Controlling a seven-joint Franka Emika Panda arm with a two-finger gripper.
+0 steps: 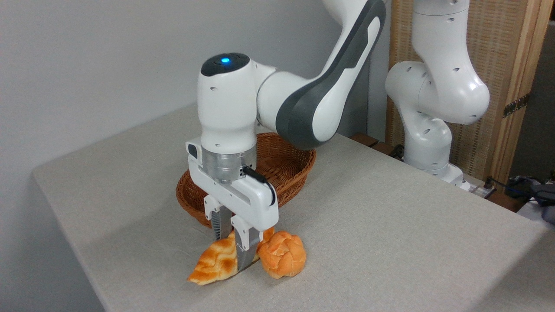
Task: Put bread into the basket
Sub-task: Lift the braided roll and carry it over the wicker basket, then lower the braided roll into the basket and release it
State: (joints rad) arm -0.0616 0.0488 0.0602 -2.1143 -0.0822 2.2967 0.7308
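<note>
Currently at the grasp step: end effector (232, 249) pinched the bread (214, 261) across its middle, loaf looked to be on the table (390, 225) near the front edge. Round roll (282, 254) sat touching it at 3 o'clock. Basket (295, 167) was just behind, at 12 o'clock, empty as far as visible. Next move probably needs a lift clear of the rim, then a short carry back and release.

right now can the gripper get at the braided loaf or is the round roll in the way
Probably yes. The gripper is already down over the braided loaf, a finger on either side of it. The round roll sits right beside it, crowding the near finger but apparently not blocking it.
</note>
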